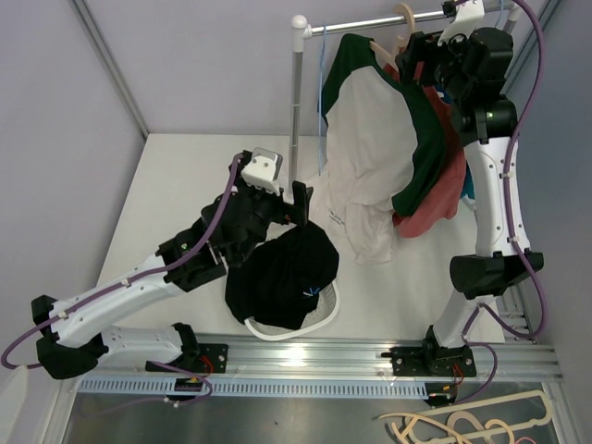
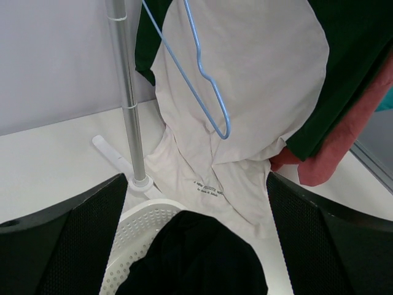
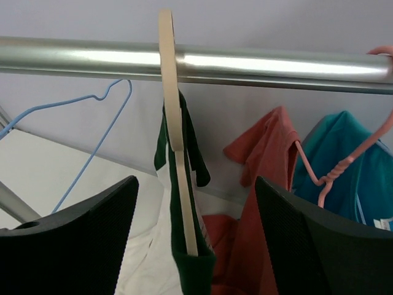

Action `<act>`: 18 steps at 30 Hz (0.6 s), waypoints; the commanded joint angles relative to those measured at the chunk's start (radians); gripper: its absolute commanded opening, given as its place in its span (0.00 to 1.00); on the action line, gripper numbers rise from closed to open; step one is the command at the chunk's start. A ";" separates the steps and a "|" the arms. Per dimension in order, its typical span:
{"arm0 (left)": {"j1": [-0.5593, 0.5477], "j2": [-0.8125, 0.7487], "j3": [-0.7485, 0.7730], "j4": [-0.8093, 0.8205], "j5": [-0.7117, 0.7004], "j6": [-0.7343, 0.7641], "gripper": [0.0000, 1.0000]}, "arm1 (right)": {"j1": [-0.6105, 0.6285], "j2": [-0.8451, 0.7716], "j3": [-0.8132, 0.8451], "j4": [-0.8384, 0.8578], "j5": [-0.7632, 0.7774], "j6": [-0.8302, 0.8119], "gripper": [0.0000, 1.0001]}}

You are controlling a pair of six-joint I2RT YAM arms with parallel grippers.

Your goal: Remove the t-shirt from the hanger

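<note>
One white desk (image 1: 185,185) is filling most of the top view and carrying everything listed.
One metal garment rail (image 1: 370,23) is running across the upper right of that view, with its upright pole standing on the desk at upper centre.
Two arms are reaching in from the bottom edge. The left arm is lying low across the lower left, and the right arm is rising steeply along the right side to the rail.
One cream t-shirt (image 1: 370,157) with dark green sleeves and collar is hanging from the rail on a cream hanger (image 3: 175,123). It is sitting at upper centre-right of the top view, with its hem trailing on the desk.
One red shirt (image 1: 435,199) is hanging just beside it, toward the right.
One black garment (image 1: 282,273) is lying heaped in a white basket (image 1: 328,310) at lower centre.
One teal shirt (image 3: 344,135) is hanging behind a pink hanger (image 3: 368,147) at the right of the right wrist view.
One blue wire hanger (image 2: 202,80) is hanging bare in front of the t-shirt in the left wrist view.
Left gripper (image 2: 196,246): jaws are standing wide apart over the black garment, holding nothing.
Right gripper (image 3: 193,246): jaws are standing apart on either side of the cream hanger and the t-shirt collar. They are touching neither.
</note>
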 commanded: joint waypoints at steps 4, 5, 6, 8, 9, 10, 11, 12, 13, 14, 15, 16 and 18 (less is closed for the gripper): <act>-0.007 0.001 -0.027 0.114 -0.002 0.074 1.00 | -0.016 0.044 0.018 0.114 -0.120 0.038 0.76; -0.007 0.003 -0.027 0.121 -0.004 0.079 1.00 | -0.017 0.045 0.016 0.122 -0.134 0.047 0.76; -0.007 0.008 -0.027 0.124 -0.005 0.083 1.00 | -0.017 0.053 0.019 0.140 -0.145 0.053 0.75; -0.007 0.015 -0.023 0.131 -0.012 0.097 1.00 | -0.017 0.062 0.031 0.156 -0.154 0.064 0.71; -0.007 0.023 -0.020 0.133 -0.015 0.103 1.00 | -0.019 0.068 0.042 0.162 -0.157 0.070 0.69; -0.007 0.027 -0.017 0.133 -0.018 0.112 0.99 | -0.019 0.090 0.056 0.162 -0.160 0.073 0.67; -0.007 0.031 -0.017 0.136 -0.024 0.115 0.99 | -0.019 0.103 0.092 0.157 -0.165 0.073 0.63; -0.007 0.035 -0.015 0.139 -0.027 0.118 1.00 | -0.019 0.116 0.106 0.153 -0.171 0.073 0.62; -0.005 0.037 -0.017 0.141 -0.032 0.118 0.99 | -0.019 0.133 0.113 0.157 -0.179 0.073 0.60; -0.007 0.037 -0.021 0.142 -0.038 0.118 1.00 | -0.019 0.136 0.114 0.163 -0.182 0.073 0.56; -0.007 0.037 -0.024 0.150 -0.041 0.118 0.99 | -0.019 0.137 0.102 0.186 -0.185 0.073 0.54; -0.007 0.032 -0.024 0.156 -0.047 0.118 1.00 | -0.020 0.137 0.090 0.203 -0.185 0.073 0.53; -0.007 0.018 -0.047 0.168 -0.056 0.118 1.00 | -0.019 0.139 0.070 0.237 -0.185 0.095 0.52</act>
